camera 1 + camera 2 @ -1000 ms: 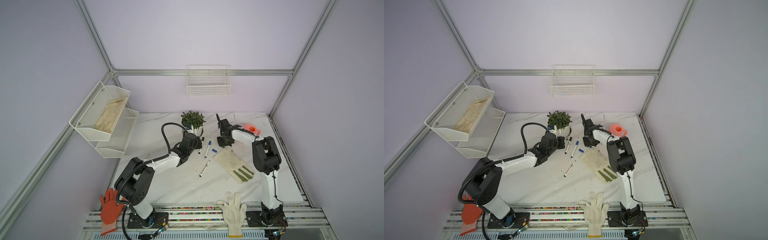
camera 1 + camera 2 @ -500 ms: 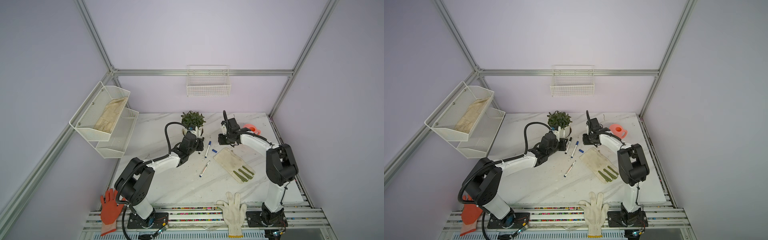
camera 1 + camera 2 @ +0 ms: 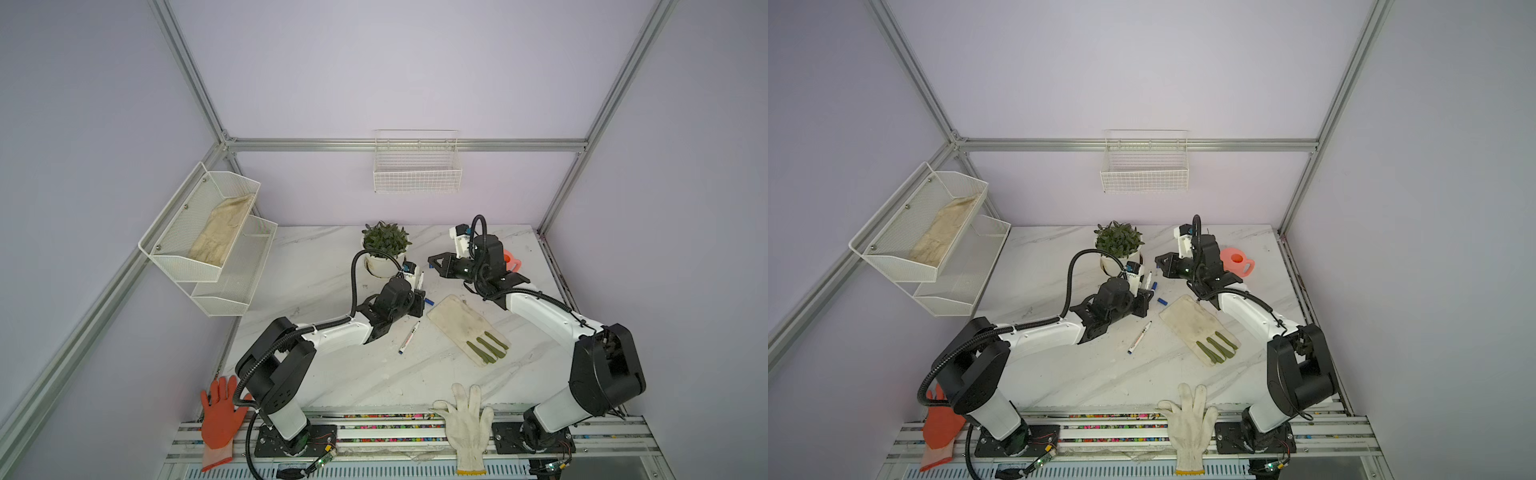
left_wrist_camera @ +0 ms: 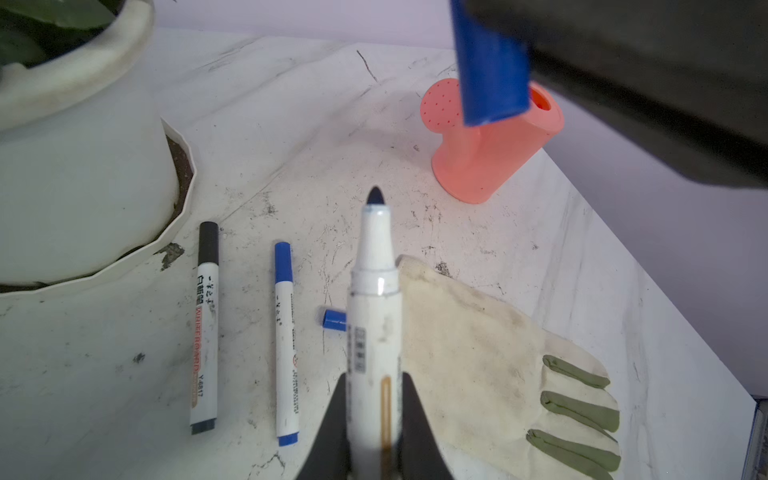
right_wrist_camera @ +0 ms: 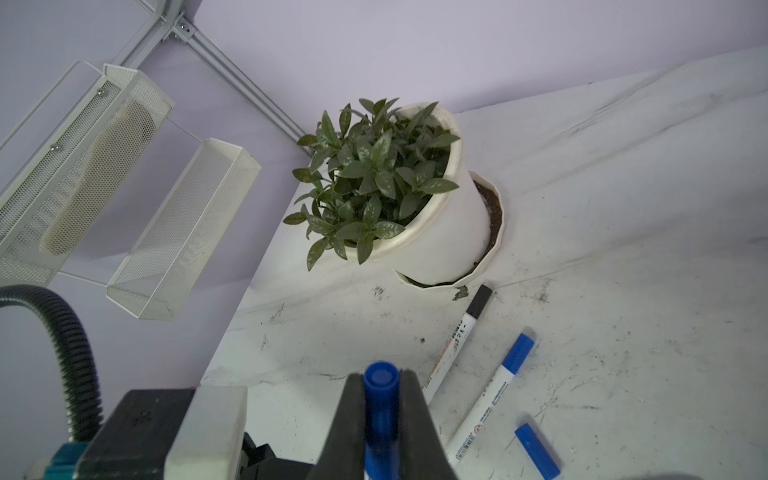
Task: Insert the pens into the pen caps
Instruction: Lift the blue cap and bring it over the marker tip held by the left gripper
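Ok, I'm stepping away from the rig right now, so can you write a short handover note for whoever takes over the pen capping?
Left gripper: shut on an uncapped pen, tip exposed.
Right gripper: shut on a blue cap, held off the table and not yet on that pen.
Done: a black-capped pen and a blue-capped pen lie side by side beside the plant pot.
Left: join the held pen and cap. Then cap the fourth pen, which looks uncapped, with the loose blue cap by the glove.
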You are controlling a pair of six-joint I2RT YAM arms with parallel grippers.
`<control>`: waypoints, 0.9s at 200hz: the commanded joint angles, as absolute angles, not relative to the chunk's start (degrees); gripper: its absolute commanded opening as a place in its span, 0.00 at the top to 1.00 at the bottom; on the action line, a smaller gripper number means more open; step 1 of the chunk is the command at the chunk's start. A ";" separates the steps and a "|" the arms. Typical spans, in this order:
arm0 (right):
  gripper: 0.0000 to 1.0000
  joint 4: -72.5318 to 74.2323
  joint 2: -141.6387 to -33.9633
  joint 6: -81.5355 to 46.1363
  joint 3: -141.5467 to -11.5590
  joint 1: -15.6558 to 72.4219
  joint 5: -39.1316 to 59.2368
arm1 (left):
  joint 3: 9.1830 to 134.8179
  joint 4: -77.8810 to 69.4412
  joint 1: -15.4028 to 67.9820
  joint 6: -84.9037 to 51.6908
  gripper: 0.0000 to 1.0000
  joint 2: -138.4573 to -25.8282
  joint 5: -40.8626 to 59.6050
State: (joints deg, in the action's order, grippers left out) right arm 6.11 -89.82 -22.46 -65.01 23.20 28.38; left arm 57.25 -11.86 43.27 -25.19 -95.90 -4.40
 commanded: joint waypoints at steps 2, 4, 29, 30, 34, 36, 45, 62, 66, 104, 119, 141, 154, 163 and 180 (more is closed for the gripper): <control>1.00 5.64 -89.60 -20.48 -66.26 23.48 32.30 | 59.50 -15.89 43.58 -23.15 1.00 -95.56 -3.34; 1.00 5.63 -89.70 -20.52 -66.22 23.49 32.33 | 59.50 -15.97 43.59 -23.13 1.00 -95.50 -3.27; 1.00 5.52 -90.68 -21.35 -66.24 23.55 33.56 | 59.50 -16.30 43.86 -22.94 1.00 -95.54 -2.90; 1.00 5.57 -90.73 -21.44 -66.21 23.51 33.57 | 59.50 -16.28 43.86 -22.99 1.00 -95.54 -2.90; 1.00 5.62 -90.78 -21.55 -66.11 23.54 33.65 | 59.50 -16.42 43.86 -23.02 1.00 -95.57 -2.90; 1.00 5.62 -90.83 -21.54 -66.23 23.51 33.66 | 59.48 -16.50 43.86 -23.03 1.00 -95.55 -2.90; 1.00 5.86 -90.88 -21.44 -66.10 23.55 33.71 | 59.42 -16.48 43.92 -23.05 1.00 -95.54 -2.86; 1.00 6.28 -90.87 -21.45 -66.20 23.54 32.90 | 59.48 -16.56 44.03 -23.03 1.00 -95.62 -2.42; 1.00 6.45 -90.92 -21.42 -66.28 23.54 32.66 | 59.50 -16.53 44.00 -23.03 1.00 -95.61 -2.33; 1.00 7.73 -91.63 -21.81 -66.84 23.48 30.43 | 59.41 -16.53 44.20 -23.03 1.00 -95.54 -1.56; 1.00 7.64 -91.93 -21.81 -67.01 23.49 30.17 | 59.33 -16.60 44.21 -23.03 1.00 -95.31 -1.77; 1.00 8.04 -92.07 -21.84 -67.02 23.51 30.41 | 59.17 -16.67 44.21 -23.15 1.00 -95.27 -1.71; 1.00 8.42 -92.19 -22.09 -67.07 23.55 30.48 | 59.24 -16.79 44.21 -23.12 1.00 -95.33 -1.52; 1.00 8.32 -92.37 -21.99 -67.25 23.50 30.67 | 59.19 -16.79 44.21 -23.14 1.00 -95.45 -1.58; 1.00 7.75 -92.55 -21.88 -67.41 23.54 30.53 | 59.12 -17.02 44.21 -23.16 1.00 -95.53 -1.85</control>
